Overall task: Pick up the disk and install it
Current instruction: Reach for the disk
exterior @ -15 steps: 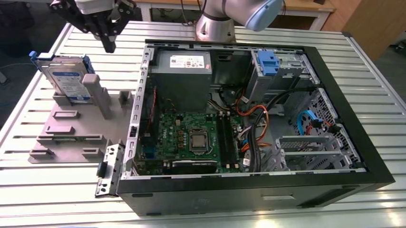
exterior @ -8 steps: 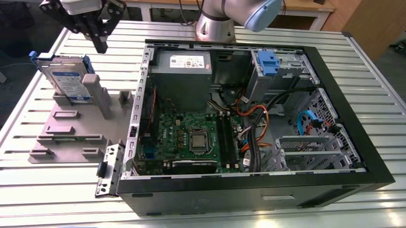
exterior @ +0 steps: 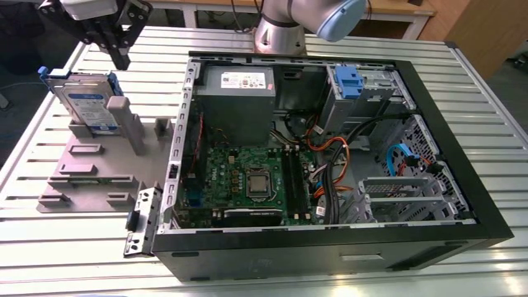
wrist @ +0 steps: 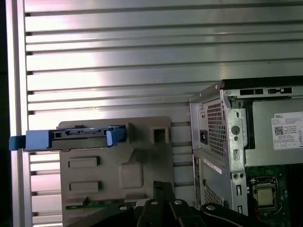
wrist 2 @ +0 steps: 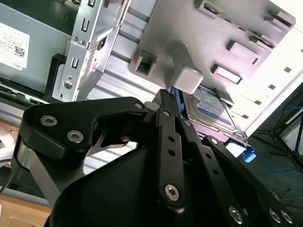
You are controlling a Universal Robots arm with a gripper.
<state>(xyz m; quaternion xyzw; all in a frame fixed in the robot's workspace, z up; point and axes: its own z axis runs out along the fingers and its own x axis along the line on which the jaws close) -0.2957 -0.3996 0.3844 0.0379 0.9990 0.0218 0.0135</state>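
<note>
The disk [exterior: 88,104] stands on edge in a slot at the far end of the grey fixture plate [exterior: 95,170], at the exterior view's left. It is silver with a white-and-blue label and a blue carrier frame. My gripper [exterior: 121,60] hangs above it, slightly toward the exterior view's right, apart from it, fingers pressed together and holding nothing. In the first wrist view the disk [wrist: 71,139] appears edge-on as a blue strip, with the black fingertips [wrist: 157,188] beside the fixture's post. The second wrist view looks past the gripper [wrist 2: 166,97] to the disk's label [wrist 2: 208,108].
The open computer case [exterior: 330,235] lies at the exterior view's right, with the grey power supply [exterior: 236,93], the motherboard [exterior: 251,179] and a grey drive cage with a blue clip [exterior: 350,83]. A tall grey post [exterior: 132,124] stands on the fixture next to the disk. The arm's base [exterior: 281,31] stands behind the case.
</note>
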